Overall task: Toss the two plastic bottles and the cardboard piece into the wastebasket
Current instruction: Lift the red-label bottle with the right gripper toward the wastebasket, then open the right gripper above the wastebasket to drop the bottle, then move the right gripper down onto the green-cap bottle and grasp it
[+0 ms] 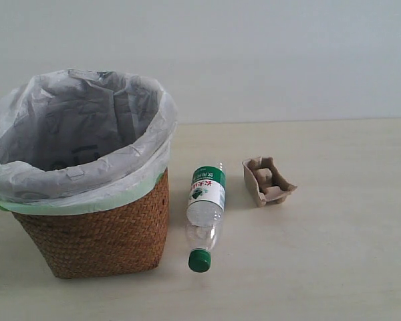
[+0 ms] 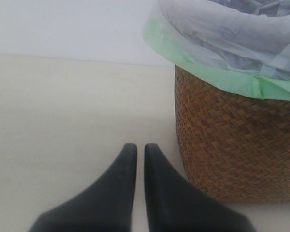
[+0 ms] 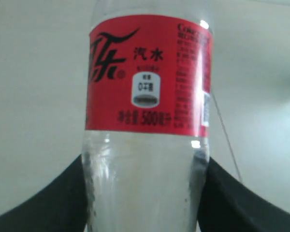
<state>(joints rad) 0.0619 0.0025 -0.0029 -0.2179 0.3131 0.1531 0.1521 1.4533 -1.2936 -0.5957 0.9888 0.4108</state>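
On the table (image 1: 334, 267), got the wicker wastebasket (image 1: 100, 234) at the left, bag-lined and wide open on top. Next down, the longer red-label bottle (image 3: 147, 82), clamped in the right end effector (image 3: 145, 169) across the clear body under the label. Looks empty, so probably light, slick, a bit crushable. Spotted the green-cap bottle (image 1: 206, 207) lying just beside the wastebasket; would grab mid-body at the label. Near that, the cardboard piece (image 1: 267, 180), likely flimsy, so pinch one wall. Seeing the left end effector (image 2: 140, 154) closed together on nothing.

Brown woven wastebasket (image 1: 100, 234), green-capped bottle (image 1: 206, 200), red-labelled bottle (image 3: 147, 96)
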